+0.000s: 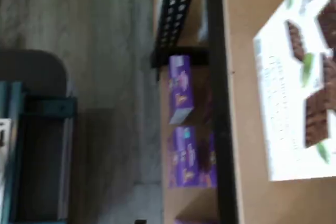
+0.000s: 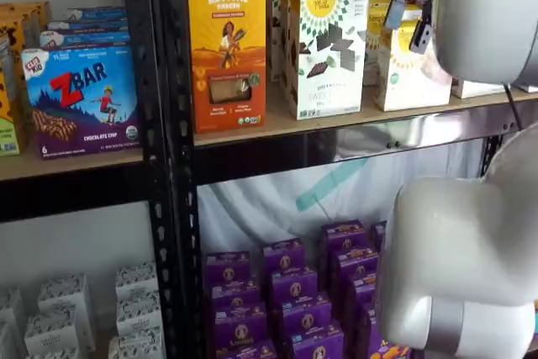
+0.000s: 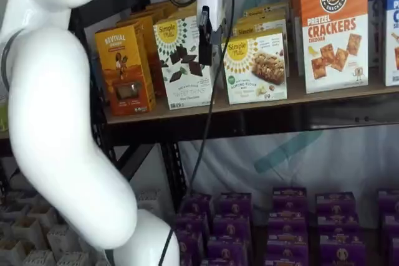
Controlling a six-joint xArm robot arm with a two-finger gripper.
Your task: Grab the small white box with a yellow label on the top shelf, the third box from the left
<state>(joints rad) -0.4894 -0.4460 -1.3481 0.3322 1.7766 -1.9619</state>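
Observation:
The small white box has a round yellow logo and stands on the top shelf, just right of a taller white box with chocolate pieces. It also shows in a shelf view, partly hidden by the arm, on the same shelf. My gripper hangs in front of the gap between the two white boxes, level with their upper halves. Both fingertips show, spread apart. The wrist view shows the taller white box, not the small one.
An orange Revival box stands at the shelf's left and a pretzel crackers box at its right. A blue ZBar box is in the neighbouring bay. Purple boxes fill the lower shelf. The white arm covers much of both shelf views.

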